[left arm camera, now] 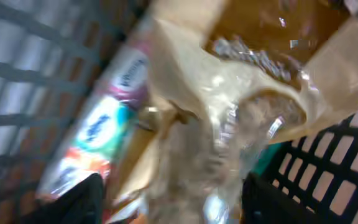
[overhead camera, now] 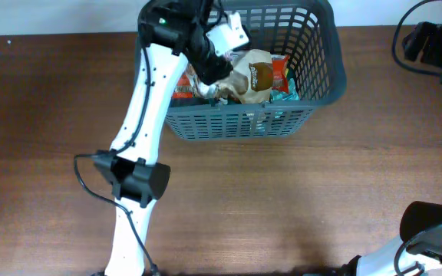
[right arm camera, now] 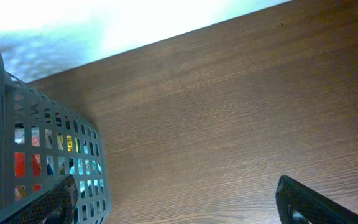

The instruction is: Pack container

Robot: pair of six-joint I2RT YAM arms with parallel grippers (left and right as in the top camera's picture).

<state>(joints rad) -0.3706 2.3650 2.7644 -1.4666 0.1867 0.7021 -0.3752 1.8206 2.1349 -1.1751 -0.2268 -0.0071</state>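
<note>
Reaching from the near side of the brown wooden desk point(overhead camera: 282, 199), the white left arm point(overhead camera: 140, 130) leans over the rim of the large dark grey slotted plastic basket point(overhead camera: 244, 126), which stands at the far middle of the desk. The left gripper point(overhead camera: 209, 77) hangs inside it, over a crinkly tan packet with a round brown label point(overhead camera: 255, 77). A red packet point(overhead camera: 281, 69) and a teal one point(overhead camera: 286, 96) lie beside that. The right arm point(overhead camera: 428, 226) stands well apart, at the desk's right edge.

The left wrist view is blurred. The tan packet fills the frame, with a pink-and-white packet point(left arm camera: 114, 106) to its left and lattice wall on both sides. The gripper's fingers point(left arm camera: 82, 199) stand wide apart on either side of the packet; whether they touch it cannot be told.

The right wrist view shows bare desk and one corner of the basket. The right gripper point(right arm camera: 179, 208) is spread wide and holds nothing.

The placing looks nearly finished. The risk lies in the lift out: the loose film could cling to a finger and ride up, or a finger could hook a slot in the near wall and drag the basket.
</note>
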